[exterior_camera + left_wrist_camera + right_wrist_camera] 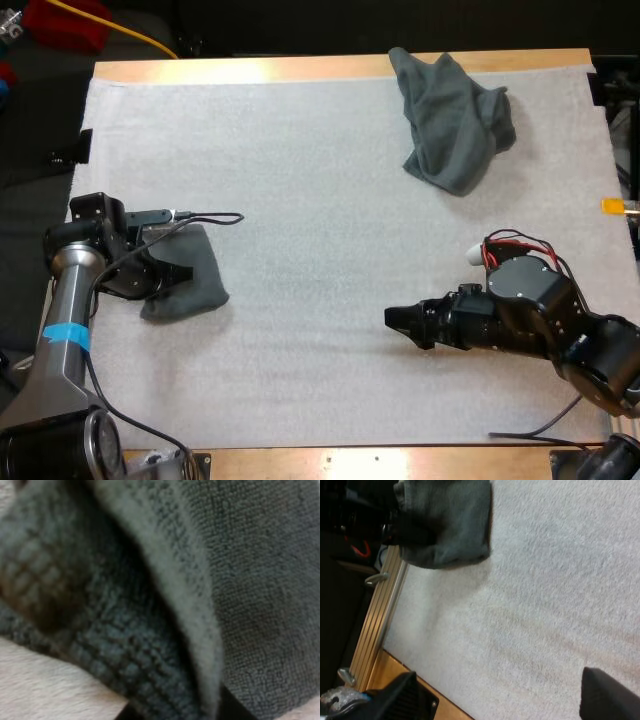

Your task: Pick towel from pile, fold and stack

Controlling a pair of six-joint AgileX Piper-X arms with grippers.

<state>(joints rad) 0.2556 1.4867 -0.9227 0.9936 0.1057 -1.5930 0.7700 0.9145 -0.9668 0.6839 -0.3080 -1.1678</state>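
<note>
A dark grey-green towel (190, 285), folded small, hangs just above the left side of the white mat (300, 200). My left gripper (172, 271) holds it up by its left part, shut on the cloth. Up close, the left wrist view has the towel's folds and hem (250, 580) bunched against the camera. A crumpled towel (455, 120) lies at the mat's far right. My right gripper (400, 322) hovers high over the mat's right front, pointing left, open and holding nothing. Its fingers (400, 697) stand wide apart, and the folded towel (445, 525) shows beyond them.
The table's wooden front edge (400, 462) runs just below the mat. Bare mat stretches between the two grippers and up to the crumpled towel. A metal rail (380, 615) borders the mat near the folded towel.
</note>
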